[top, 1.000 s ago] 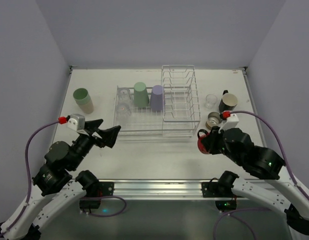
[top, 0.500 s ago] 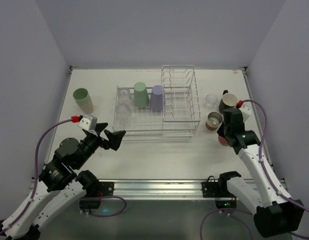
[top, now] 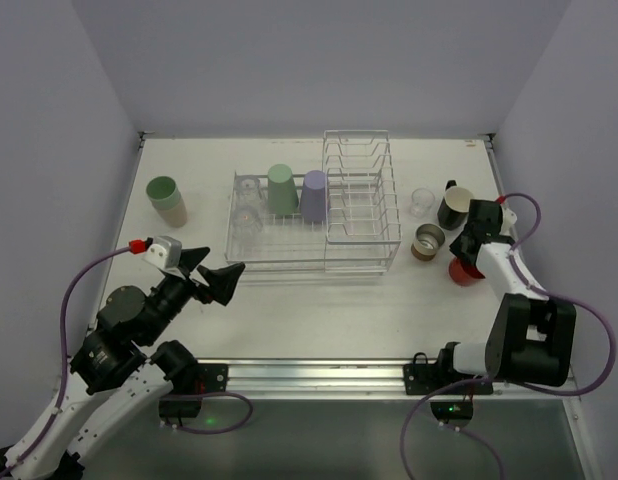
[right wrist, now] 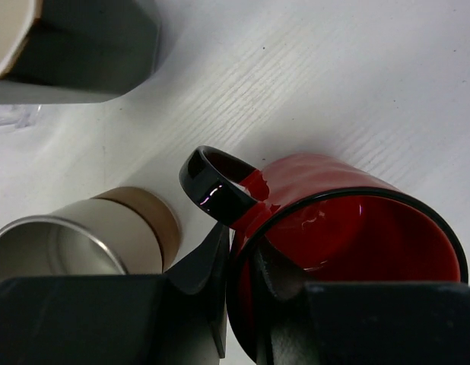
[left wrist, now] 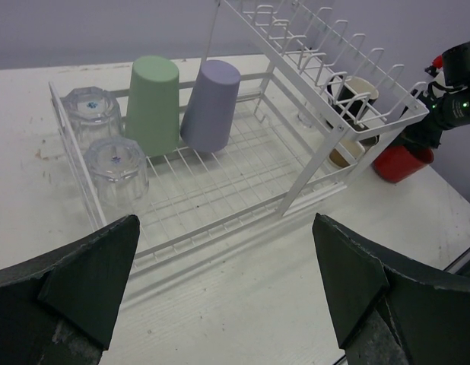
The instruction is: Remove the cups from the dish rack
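Though just beside red mug (right wrist: 338,190), tan cup (right wrist: 140,220).

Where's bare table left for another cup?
Free: the table strip between dish rack and near edge; the gap between green tumbler and rack. Crowded: right of the rack, around black mug, tan cup, red mug.

Open tabletop (top: 319,300) is stretching before the dish rack (top: 361,215); at its right, black mug (top: 454,208), tan cup (top: 427,242), clear glass (top: 421,202) and red mug (top: 465,272) are crowding the passage.
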`<state>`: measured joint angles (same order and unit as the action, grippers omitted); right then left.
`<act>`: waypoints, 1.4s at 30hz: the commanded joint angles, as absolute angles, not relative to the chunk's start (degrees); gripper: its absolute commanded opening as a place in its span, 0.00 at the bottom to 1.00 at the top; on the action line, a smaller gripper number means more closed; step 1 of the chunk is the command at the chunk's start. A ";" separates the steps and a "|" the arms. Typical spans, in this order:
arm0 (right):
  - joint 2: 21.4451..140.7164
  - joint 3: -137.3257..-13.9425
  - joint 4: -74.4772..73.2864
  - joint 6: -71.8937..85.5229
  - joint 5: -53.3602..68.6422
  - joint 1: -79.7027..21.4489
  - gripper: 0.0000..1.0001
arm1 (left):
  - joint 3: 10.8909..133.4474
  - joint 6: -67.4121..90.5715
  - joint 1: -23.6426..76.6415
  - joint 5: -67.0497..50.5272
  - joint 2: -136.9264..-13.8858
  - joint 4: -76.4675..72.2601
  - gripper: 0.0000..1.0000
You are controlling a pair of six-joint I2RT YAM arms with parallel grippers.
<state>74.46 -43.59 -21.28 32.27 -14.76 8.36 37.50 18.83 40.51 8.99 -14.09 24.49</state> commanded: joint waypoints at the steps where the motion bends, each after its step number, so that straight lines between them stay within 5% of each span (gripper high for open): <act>1: 77.25 -46.67 -14.50 31.55 -14.24 8.96 0.00 | 37.35 17.40 40.17 8.88 -14.15 24.35 1.00; 5: 78.49 -46.67 -13.97 32.17 -13.97 8.96 0.06 | 37.35 17.14 39.90 9.23 -14.68 24.35 1.00; 9: 75.33 -46.84 -14.59 32.61 -13.45 8.96 0.41 | 37.35 16.96 38.85 8.97 -15.12 24.35 1.00; 11: 72.08 -46.84 -15.03 33.13 -12.05 8.96 0.65 | 37.44 16.96 38.41 8.88 -15.38 24.35 1.00; 14: 66.64 -47.11 -16.26 33.49 -10.73 8.96 0.73 | 37.44 17.05 38.32 8.96 -15.56 24.35 1.00; 22: 43.62 -47.02 -14.15 30.07 4.11 5.90 0.69 | 37.97 17.84 37.27 12.04 -14.68 25.05 1.00; 26: 40.34 -54.65 -17.65 25.41 6.42 -6.82 0.63 | 38.58 18.02 34.81 15.11 -13.19 24.79 1.00; 36: 58.16 -79.32 -23.46 10.05 -0.62 -46.63 0.55 | 39.20 19.16 30.23 24.50 -11.87 25.57 1.00; 42: 78.46 -94.29 -30.31 4.14 6.22 -54.74 0.56 | 39.46 20.48 30.15 29.87 -11.60 26.72 1.00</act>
<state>71.20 -88.27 -23.70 10.50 2.55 -51.64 37.52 19.03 30.72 24.43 -11.92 25.93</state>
